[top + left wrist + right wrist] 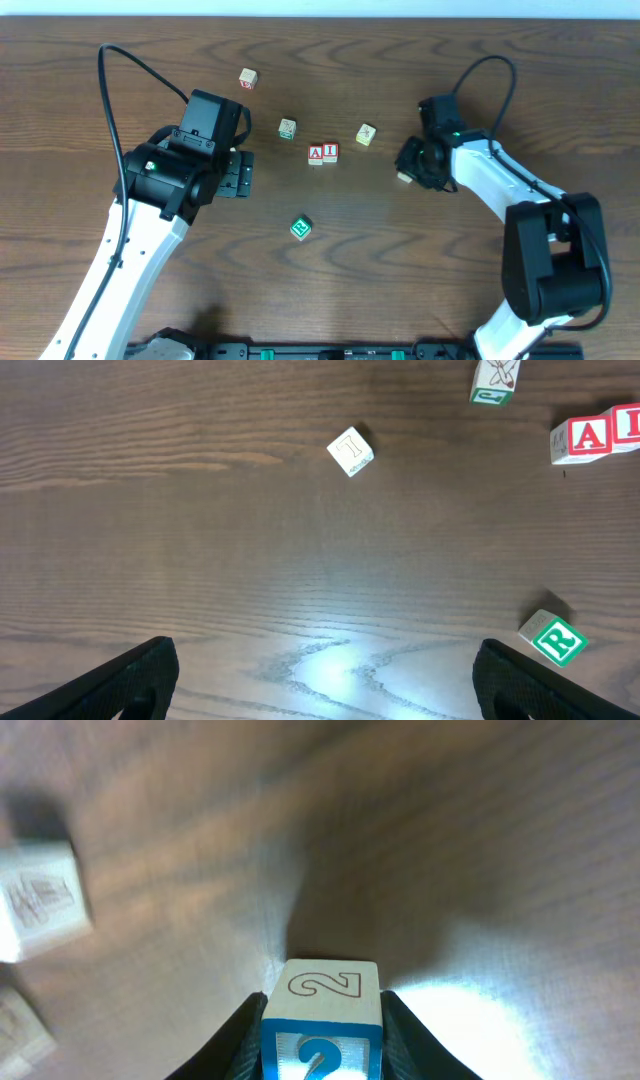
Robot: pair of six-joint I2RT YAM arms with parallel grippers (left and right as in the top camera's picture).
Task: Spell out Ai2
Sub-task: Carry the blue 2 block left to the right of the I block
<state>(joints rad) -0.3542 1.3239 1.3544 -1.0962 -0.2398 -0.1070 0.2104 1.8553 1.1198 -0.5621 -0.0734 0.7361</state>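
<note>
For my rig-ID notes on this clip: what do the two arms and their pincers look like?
Left arm and right arm: white links, black joint housings, a small green light, a looping black cable each. Pincer fingers black.

Overhead: right gripper (410, 168) hides most of 2 cube (404, 178). Left wrist: I cube (629, 425) cut by edge. Right wrist: I can't read the blurred cube (40, 900).

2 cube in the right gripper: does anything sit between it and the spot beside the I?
Nothing visible lies directly between. The right gripper is shut on the 2 cube, with bare table up to the I cube. A pale cube stands just above that route in the overhead view.
</note>
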